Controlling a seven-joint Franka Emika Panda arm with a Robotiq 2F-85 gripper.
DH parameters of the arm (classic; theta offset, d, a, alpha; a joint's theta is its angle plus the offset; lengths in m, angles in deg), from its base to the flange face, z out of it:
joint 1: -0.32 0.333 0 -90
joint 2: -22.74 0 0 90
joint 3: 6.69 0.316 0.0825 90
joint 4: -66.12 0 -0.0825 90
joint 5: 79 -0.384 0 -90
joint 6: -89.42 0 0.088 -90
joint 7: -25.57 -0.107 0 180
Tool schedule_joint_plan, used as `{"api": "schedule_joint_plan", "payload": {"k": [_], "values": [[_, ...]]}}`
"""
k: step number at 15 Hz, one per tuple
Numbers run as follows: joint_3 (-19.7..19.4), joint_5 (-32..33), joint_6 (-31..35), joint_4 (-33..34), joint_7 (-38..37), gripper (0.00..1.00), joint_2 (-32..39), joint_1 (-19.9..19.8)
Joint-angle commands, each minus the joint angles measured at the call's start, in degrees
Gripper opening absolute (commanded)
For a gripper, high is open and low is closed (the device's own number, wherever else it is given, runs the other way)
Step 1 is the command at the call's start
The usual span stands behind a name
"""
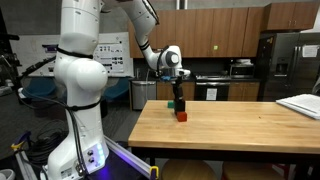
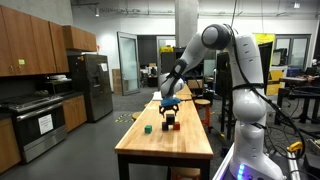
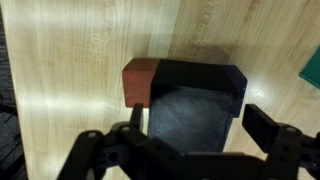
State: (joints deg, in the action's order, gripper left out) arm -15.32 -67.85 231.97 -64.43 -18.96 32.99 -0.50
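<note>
A dark block (image 3: 195, 100) lies on top of a red block (image 3: 140, 82) on the wooden table (image 3: 70, 60); the red one sticks out to the left beneath it. My gripper (image 3: 200, 125) hangs open just above the dark block, one finger on each side, and the right finger (image 3: 265, 122) is clearly apart from it. In both exterior views the gripper (image 1: 180, 96) (image 2: 168, 106) is right over the small stack, dark block (image 1: 181, 104) on red block (image 1: 182, 116) (image 2: 168, 124). A green block (image 1: 171, 104) (image 2: 147, 128) (image 3: 312, 68) sits beside the stack.
A white sheet or tray (image 1: 300, 105) rests at one end of the table (image 1: 240, 128). The robot's white base (image 1: 80, 153) stands at the other end. Kitchen cabinets, an oven (image 2: 40, 125) and a fridge (image 2: 97, 85) are beyond the table.
</note>
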Motion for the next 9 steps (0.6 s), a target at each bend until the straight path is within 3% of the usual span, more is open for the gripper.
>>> {"api": "schedule_joint_plan", "payload": {"k": [1, 9], "values": [[0.0, 0.0, -0.1, 0.1, 0.1, 1.00, 0.0, 0.0], [0.1, 0.6, -4.3, 3.6, -3.8, 1.00, 0.2, 1.2]]}}
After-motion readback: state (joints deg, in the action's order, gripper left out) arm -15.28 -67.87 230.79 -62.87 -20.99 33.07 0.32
